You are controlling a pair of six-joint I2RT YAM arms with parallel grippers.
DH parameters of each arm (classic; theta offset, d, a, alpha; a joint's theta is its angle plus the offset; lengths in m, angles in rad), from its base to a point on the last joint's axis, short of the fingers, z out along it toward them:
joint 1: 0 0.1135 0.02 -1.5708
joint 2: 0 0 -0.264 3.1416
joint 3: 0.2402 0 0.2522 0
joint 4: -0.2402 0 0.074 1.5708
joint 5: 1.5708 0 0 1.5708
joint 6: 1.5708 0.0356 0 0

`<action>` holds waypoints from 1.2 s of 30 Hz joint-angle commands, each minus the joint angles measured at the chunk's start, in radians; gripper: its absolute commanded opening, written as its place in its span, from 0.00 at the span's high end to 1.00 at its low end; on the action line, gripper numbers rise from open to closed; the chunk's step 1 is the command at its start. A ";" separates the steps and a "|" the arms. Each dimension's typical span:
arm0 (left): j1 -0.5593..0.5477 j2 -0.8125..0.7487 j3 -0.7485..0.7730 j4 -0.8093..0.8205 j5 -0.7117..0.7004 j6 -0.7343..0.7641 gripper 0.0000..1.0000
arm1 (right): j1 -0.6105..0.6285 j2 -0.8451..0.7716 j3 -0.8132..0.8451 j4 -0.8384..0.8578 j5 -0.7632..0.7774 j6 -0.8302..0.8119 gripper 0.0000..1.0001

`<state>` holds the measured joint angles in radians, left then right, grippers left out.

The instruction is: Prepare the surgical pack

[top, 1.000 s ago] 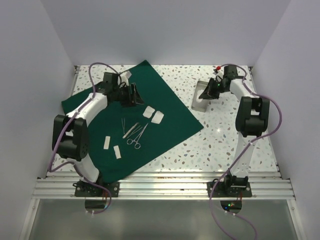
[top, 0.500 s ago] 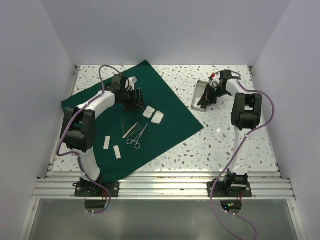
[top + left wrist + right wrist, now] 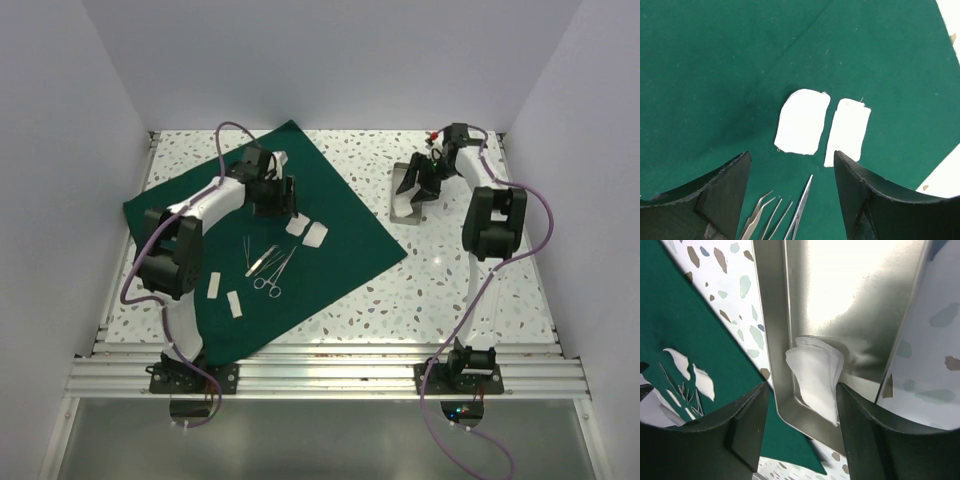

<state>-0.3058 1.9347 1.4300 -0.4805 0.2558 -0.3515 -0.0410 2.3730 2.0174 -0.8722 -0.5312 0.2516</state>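
Observation:
The dark green cloth (image 3: 330,225) lies spread flat on the table's left half. Two white pads (image 3: 802,121) (image 3: 847,131) lie side by side on it, with steel scissors (image 3: 801,210) and tweezers (image 3: 756,216) just below them. My left gripper (image 3: 791,156) hovers open beside the two pads, holding nothing. The silver tray (image 3: 840,300) sits on the bare table to the right of the cloth. A folded white pad (image 3: 815,375) rests in its corner. My right gripper (image 3: 802,387) stands open around that pad without pinching it.
Two more white pads (image 3: 215,285) (image 3: 234,303) lie near the cloth's lower left. The instruments (image 3: 266,266) sit mid-cloth. Speckled tabletop (image 3: 450,280) surrounds the tray (image 3: 403,192). White walls close in the back and both sides.
My right gripper has opened and let the folded pad go into the tray. My left gripper has come down beside the two pads and opened wider.

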 commanded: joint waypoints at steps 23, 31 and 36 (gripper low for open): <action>-0.320 0.210 0.274 -0.167 -0.657 0.016 0.62 | 0.211 -0.650 -0.517 -0.079 0.241 0.028 0.36; -0.348 0.308 0.377 -0.280 -0.753 -0.014 0.61 | 0.210 -0.699 -0.583 -0.056 0.209 0.014 0.36; -0.351 0.311 0.379 -0.297 -0.780 -0.012 0.61 | 0.208 -0.707 -0.606 -0.034 0.185 0.009 0.36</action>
<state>-0.6552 2.2356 1.7729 -0.7330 -0.4595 -0.3477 0.1673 1.7081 1.4235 -0.9321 -0.3290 0.2790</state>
